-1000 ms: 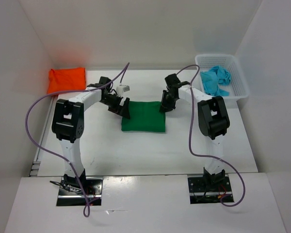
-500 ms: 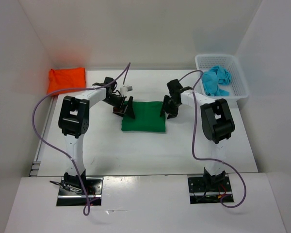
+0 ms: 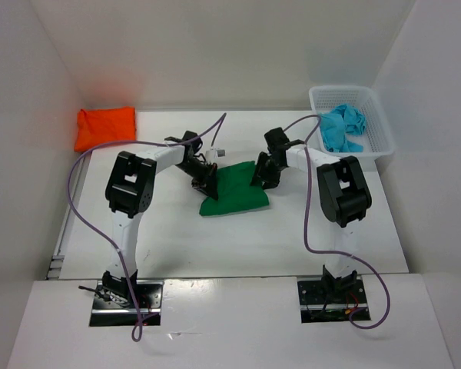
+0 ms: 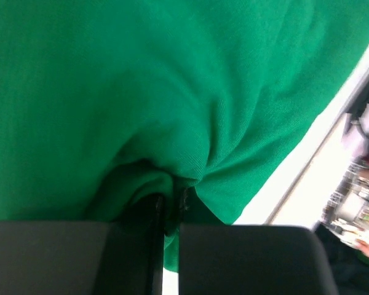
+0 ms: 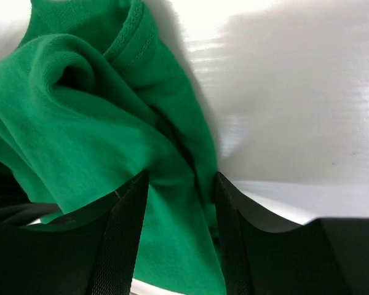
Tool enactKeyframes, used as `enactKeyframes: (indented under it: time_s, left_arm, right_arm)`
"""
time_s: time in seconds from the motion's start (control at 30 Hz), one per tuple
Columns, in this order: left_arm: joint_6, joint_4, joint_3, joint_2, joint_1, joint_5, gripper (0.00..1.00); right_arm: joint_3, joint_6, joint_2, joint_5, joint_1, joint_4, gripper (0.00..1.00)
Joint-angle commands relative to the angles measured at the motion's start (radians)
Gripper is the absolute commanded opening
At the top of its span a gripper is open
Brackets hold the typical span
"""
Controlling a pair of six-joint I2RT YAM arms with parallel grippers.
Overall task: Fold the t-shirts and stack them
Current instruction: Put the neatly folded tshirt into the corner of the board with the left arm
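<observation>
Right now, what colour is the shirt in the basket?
Light turquoise blue shirt; top external view.

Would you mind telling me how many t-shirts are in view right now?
3: the orange t-shirt folded at far left; the green t-shirt in the middle; the turquoise t-shirt crumpled in the basket at far right. Others may be hidden beneath it.

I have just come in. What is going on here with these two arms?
Both arms are working on the green shirt in the middle of the table. The left gripper is shut on a pinch of its left edge. The right gripper has bunched cloth of the right edge between its fingers. The shirt lies rumpled. The orange shirt lies folded at the far left, and the blue shirt is crumpled in the basket.
</observation>
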Motion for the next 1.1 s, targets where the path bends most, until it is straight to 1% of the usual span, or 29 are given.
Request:
enactKeyframes:
  time_s: [0.0,0.07,0.1,0.17,0.23,0.4,0.43,0.5,0.57,0.63,0.7,0.73,0.8,0.83,0.9,0.97,1.07]
  left_arm:
    - [0.097,0.039,-0.002,-0.035,0.029,-0.298,0.0]
    - [0.117,0.094,-0.002,-0.094,0.04,-0.405,0.0]
    - [0.129,0.114,-0.002,-0.132,0.057,-0.509,0.0]
    - [0.16,0.114,0.027,-0.142,0.089,-0.588,0.0]
    - [0.169,0.101,0.091,-0.142,0.115,-0.674,0.0]
    - [0.244,0.113,0.22,-0.102,0.178,-0.853,0.0]
    - [0.26,0.113,0.241,-0.087,0.178,-0.919,0.0]
    - [0.298,0.125,0.313,-0.054,0.208,-0.997,0.0]
    - [0.32,0.134,0.372,-0.01,0.222,-1.047,0.0]
    - [0.35,0.144,0.465,0.033,0.235,-1.108,0.0]
    - [0.36,0.127,0.543,0.065,0.268,-1.118,0.0]
    - [0.36,0.113,0.635,0.108,0.279,-1.118,0.0]
    - [0.37,0.059,0.733,0.177,0.314,-1.127,0.0]
    - [0.37,0.026,0.827,0.2,0.328,-1.127,0.0]
    - [0.38,-0.011,0.922,0.255,0.371,-1.127,0.0]
    - [0.393,-0.025,0.999,0.266,0.402,-1.127,0.0]
    - [0.403,-0.025,0.999,0.254,0.454,-1.108,0.0]
  right_arm:
    - [-0.009,0.002,-0.096,0.016,0.001,0.011,0.53]
    - [-0.009,0.002,-0.149,0.048,-0.009,0.0,0.53]
    - [-0.009,0.002,-0.165,0.058,-0.018,-0.012,0.53]
    - [-0.009,-0.01,-0.2,0.074,-0.018,-0.025,0.53]
    - [0.016,-0.022,-0.211,0.101,-0.018,-0.06,0.53]
    - [0.066,-0.059,-0.211,0.131,-0.027,-0.092,0.53]
    - [0.066,-0.059,-0.211,0.131,-0.036,-0.092,0.53]
    - [0.076,-0.059,-0.22,0.14,-0.036,-0.092,0.53]
    - [0.076,-0.068,-0.22,0.14,-0.036,-0.101,0.53]
    - [0.076,-0.068,-0.22,0.14,-0.036,-0.101,0.53]
    - [0.085,-0.068,-0.22,0.149,-0.036,-0.11,0.53]
    - [0.085,-0.079,-0.22,0.149,-0.036,-0.11,0.53]
    - [0.085,-0.079,-0.22,0.16,-0.036,-0.12,0.53]
    - [0.085,-0.079,-0.22,0.16,-0.036,-0.12,0.53]
    - [0.094,-0.079,-0.22,0.17,-0.036,-0.129,0.53]
    - [0.094,-0.088,-0.22,0.171,-0.036,-0.138,0.53]
    - [0.094,-0.098,-0.22,0.183,-0.036,-0.147,0.53]
